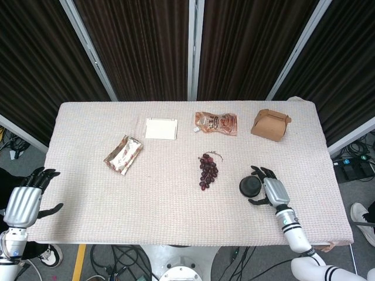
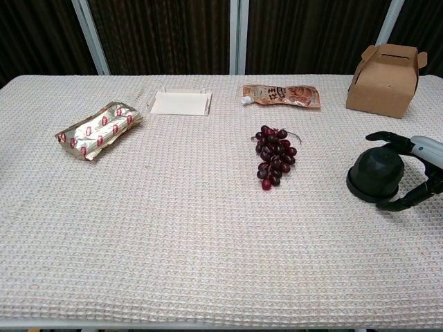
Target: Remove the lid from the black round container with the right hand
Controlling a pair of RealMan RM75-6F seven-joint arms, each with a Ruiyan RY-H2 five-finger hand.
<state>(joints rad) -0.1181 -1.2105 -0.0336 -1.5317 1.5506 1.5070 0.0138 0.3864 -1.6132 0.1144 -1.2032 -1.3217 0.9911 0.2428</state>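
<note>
The black round container (image 1: pixel 249 186) (image 2: pixel 375 175) stands on the table's right part, its domed lid on it. My right hand (image 1: pixel 268 187) (image 2: pixel 416 170) is just to its right, fingers spread and curved around it, the fingertips (image 2: pixel 379 137) at its far side and the thumb at its near side. I cannot tell whether they touch it. My left hand (image 1: pixel 25 201) hangs off the table's left edge with its fingers apart, holding nothing.
A bunch of dark grapes (image 1: pixel 207 167) (image 2: pixel 274 155) lies left of the container. A brown cardboard box (image 1: pixel 270 124) (image 2: pixel 385 70), an orange pouch (image 1: pixel 217 123), a white tray (image 1: pixel 161 128) and a gold snack packet (image 1: pixel 123 154) lie farther off on the cloth-covered table (image 1: pixel 164 199).
</note>
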